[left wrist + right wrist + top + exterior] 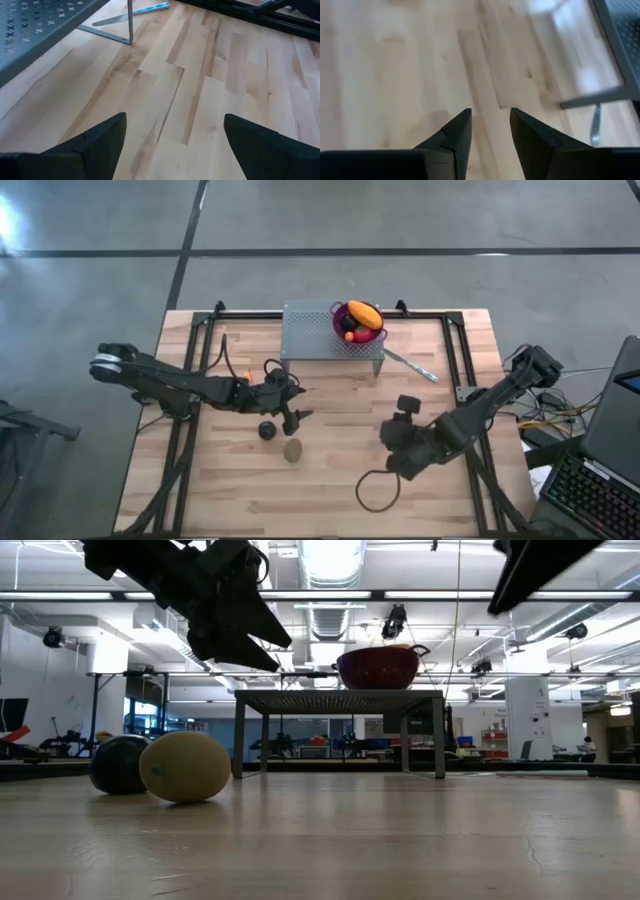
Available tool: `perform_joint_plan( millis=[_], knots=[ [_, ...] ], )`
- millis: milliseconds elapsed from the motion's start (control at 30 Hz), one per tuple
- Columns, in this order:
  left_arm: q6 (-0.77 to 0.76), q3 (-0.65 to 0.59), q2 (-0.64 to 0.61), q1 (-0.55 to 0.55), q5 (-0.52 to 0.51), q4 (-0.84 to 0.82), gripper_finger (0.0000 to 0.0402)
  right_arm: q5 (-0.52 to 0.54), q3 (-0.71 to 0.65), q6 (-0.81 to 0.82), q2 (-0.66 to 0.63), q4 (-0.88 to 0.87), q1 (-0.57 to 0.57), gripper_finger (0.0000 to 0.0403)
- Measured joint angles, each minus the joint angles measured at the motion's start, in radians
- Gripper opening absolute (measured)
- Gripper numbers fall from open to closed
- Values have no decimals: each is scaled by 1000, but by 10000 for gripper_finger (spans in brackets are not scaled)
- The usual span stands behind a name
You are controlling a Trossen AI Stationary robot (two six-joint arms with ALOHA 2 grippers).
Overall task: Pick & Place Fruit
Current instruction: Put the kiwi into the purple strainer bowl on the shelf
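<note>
My left gripper (297, 418) hung above the pale butcher-block wooden table (330, 490) with its fingers spread wide and nothing between them. Just below it lay two pieces of fruit still to be moved: a near-black round fruit (267, 430) and a brown-green oval fruit (293, 449), which in the low view appeared to touch, though I could not be sure. The remaining fruit, an elongated orange piece (364, 313) among smaller red and dark ones, sat in the purple perforated bowl (340, 320) on the grey perforated metal stand (310, 332). My right gripper (490, 125) was over bare wood, empty, fingers narrowed but apart.

The risk I saw: both pieces were round and close together, so coming down on one could nudge its neighbour rolling, perhaps towards the table's edge.
</note>
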Motion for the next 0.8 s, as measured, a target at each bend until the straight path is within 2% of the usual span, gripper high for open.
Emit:
perform_joint_plan(
  millis=[333, 467, 800],
  knots=[
    [-4, 0, 0, 0, -1, 0, 339, 36, -69, 50, -13, 2, -42, 119],
    [-5, 0, 0, 0, -1, 0, 339, 80, -68, 69, -15, 6, -46, 128],
    [-5, 0, 0, 0, -2, 0, 339, 108, -80, 61, -18, 7, -50, 148]
  ],
)
